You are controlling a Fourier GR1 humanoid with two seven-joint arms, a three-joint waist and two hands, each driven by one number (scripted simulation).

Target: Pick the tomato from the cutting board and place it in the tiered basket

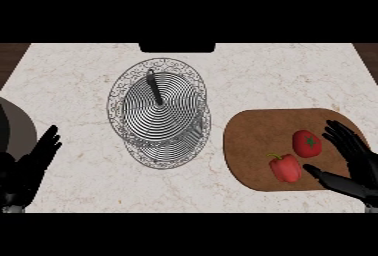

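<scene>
You are at the approach step: the tomato (307, 143) lies on the cutting board (247, 135), at its right part, and nothing holds it yet. Your right hand (354, 162) is over the right end of the board with straight, spread fingers above and the thumb stretched out below, so it is released and grasps nothing. The fingertips are just beside the tomato on its right; I cannot tell if they touch it.

In my judgement, the next move calls for closing the fingers and thumb around the tomato only. Be careful, because a red bell pepper (286, 168) lies just beside it, lower and a little to the left, and the thumb points toward that pepper (it could catch the wrong one). After the grasp, you must lift and carry to the left, to the tiered basket (159, 112), which stands well apart from the board, in the middle of the counter (74, 75).

The tomato is round, smooth and red with a small green stem. The pepper is more lumpy, with a bent green stalk. The board is brown wood with rounded corners. The basket is thin silver wire in round rings, with a dark handle post in the centre. The counter is pale, marbled stone.

Your left hand (29, 165) rests released at the left edge, fingers up.
</scene>
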